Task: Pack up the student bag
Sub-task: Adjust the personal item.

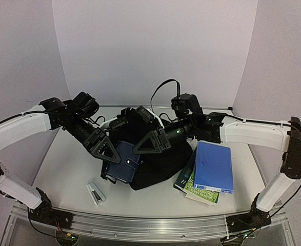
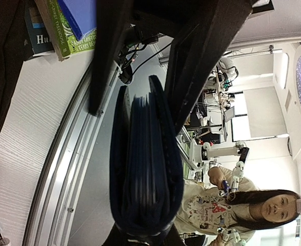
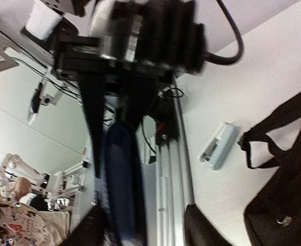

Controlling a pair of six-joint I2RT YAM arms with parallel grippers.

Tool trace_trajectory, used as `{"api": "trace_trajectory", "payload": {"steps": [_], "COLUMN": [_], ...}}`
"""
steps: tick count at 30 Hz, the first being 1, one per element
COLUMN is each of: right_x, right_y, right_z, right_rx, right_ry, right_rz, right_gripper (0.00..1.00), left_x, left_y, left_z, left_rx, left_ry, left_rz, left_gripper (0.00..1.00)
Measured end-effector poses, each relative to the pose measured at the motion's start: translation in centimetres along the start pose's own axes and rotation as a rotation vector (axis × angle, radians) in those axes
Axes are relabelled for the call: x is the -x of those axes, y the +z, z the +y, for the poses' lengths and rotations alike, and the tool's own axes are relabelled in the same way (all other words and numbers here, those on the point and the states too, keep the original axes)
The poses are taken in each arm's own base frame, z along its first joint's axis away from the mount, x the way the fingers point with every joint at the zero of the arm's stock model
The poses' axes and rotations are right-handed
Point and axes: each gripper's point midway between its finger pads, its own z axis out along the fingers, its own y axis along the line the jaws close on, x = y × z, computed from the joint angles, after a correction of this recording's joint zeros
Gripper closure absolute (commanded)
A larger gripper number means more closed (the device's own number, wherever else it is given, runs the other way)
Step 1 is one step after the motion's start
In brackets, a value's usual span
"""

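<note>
The black student bag [image 1: 155, 164] lies in the middle of the table; it also shows in the right wrist view [image 3: 288, 184]. My left gripper [image 1: 111, 152] is shut on a dark navy wallet [image 1: 123, 162] and holds it on edge over the bag's left side. In the left wrist view the wallet [image 2: 145, 154] runs up from my left gripper [image 2: 142, 234]. My right gripper [image 1: 138, 148] is open, and its two black fingers [image 2: 201, 56] straddle the wallet's far end. In the right wrist view the blurred wallet [image 3: 120, 179] sits near the left side of my right gripper [image 3: 147, 225].
A blue book [image 1: 213, 165] lies on a stack of green-covered books [image 1: 196, 189] right of the bag. A small white and pale blue device [image 1: 95, 193] lies front left and also shows in the right wrist view [image 3: 218, 146]. The metal rail [image 1: 150, 225] runs along the near edge.
</note>
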Motion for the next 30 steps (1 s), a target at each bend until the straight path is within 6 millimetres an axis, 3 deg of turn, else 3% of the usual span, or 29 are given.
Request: {"api": "trace_trajectory", "payload": {"steps": [2, 3, 5, 7, 10, 14, 21, 30], "right_x": [0.1, 0.1, 0.1, 0.3, 1.0, 2.7, 6.6, 9.3], "right_y": [0.1, 0.2, 0.1, 0.1, -0.2, -2.5, -8.5, -11.8], "right_z": [0.6, 0.7, 0.4, -0.4, -1.9, -2.2, 0.3, 2.2], "right_rx": [0.035, 0.044, 0.045, 0.006, -0.084, -0.184, -0.168, -0.08], "right_ry": [0.002, 0.004, 0.018, 0.039, 0.077, 0.124, 0.11, 0.084], "right_rz": [-0.007, -0.009, -0.021, -0.045, -0.121, -0.314, -0.74, -0.983], "right_gripper": [0.97, 1.0, 1.0, 1.0, 1.0, 1.0, 1.0, 1.0], "left_x": [0.0, 0.0, 0.2, 1.3, 2.9, 4.1, 6.6, 11.0], "left_y": [0.0, 0.0, 0.0, -0.3, -1.2, -3.9, -8.1, -6.7], "left_z": [0.1, 0.2, 0.4, 0.5, 0.5, -0.2, -2.2, -2.2], "left_rx": [0.007, 0.01, 0.028, 0.066, 0.149, 0.272, 0.324, 0.161], "left_ry": [-0.002, -0.007, -0.012, 0.026, 0.124, 0.254, 0.38, 0.362], "left_rz": [-0.002, -0.002, -0.012, -0.057, -0.17, -0.403, -0.766, -0.826], "left_gripper": [0.82, 0.7, 0.44, 0.25, 0.11, 0.02, 0.0, 0.0]}}
